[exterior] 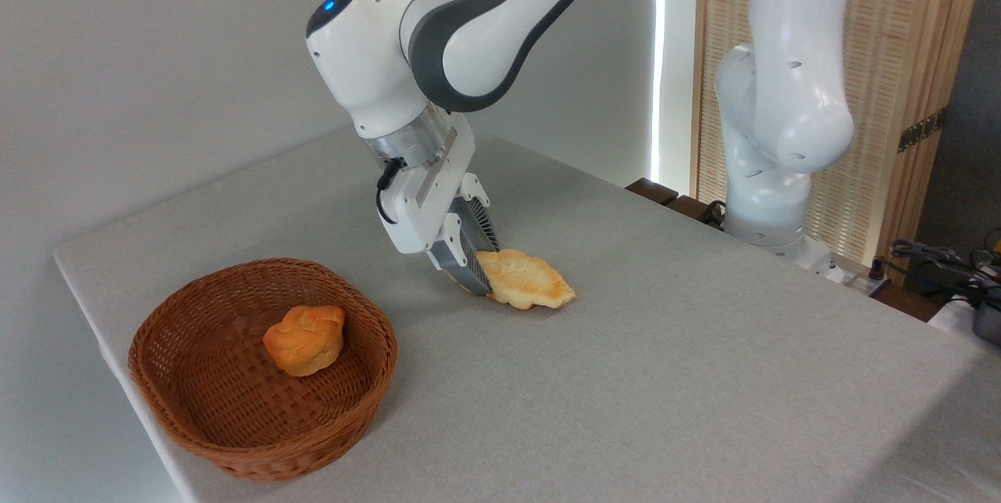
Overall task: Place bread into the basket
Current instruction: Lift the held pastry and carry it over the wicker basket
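Observation:
The bread (pixel 528 280), a pale golden loaf with lobed edges, lies on the grey table near its middle. My gripper (pixel 471 262) reaches down at a slant to the loaf's left part. Its grey ribbed fingers (pixel 461 267) stand on either side of that part and press close against it. The loaf's right tip rests on the tabletop. The basket (pixel 168 405), round, reddish-brown wicker, sits at the front left corner of the table, well to the left of the gripper.
A small, rounder orange bun (pixel 305 339) lies inside the basket. The arm's white base (pixel 770 174) stands at the table's far right edge, with cables (pixel 938 256) beyond it. The table's left edge runs just beside the basket.

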{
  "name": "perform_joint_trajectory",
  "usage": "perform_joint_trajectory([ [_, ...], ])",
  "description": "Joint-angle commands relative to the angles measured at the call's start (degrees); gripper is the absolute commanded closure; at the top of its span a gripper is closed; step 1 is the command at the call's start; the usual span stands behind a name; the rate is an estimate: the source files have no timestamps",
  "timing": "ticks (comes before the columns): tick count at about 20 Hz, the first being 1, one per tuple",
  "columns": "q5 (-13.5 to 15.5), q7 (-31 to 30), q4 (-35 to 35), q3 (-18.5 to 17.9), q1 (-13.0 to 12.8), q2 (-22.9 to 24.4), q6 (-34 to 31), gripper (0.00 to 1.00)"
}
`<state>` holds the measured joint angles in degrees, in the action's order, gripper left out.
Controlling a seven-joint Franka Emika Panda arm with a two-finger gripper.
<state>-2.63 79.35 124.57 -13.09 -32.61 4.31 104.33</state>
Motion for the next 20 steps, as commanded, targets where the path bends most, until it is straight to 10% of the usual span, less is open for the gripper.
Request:
perform_joint_trajectory([
  [1,0.3,0.5,-5.8,-1.0,0.2,-0.1,-2.2,0.64],
  [11,9.4,-20.9,-25.9,-1.2,5.9,-9.5,-0.3,0.55],
  [15,16.2,-32.2,-28.2,-2.6,7.1,-12.7,11.1,0.53],
  [18,18.5,-38.2,-28.2,-2.5,7.1,-14.8,18.5,0.07],
  [20,19.3,-40.4,-28.2,-2.5,7.1,-15.5,19.6,0.0],
])
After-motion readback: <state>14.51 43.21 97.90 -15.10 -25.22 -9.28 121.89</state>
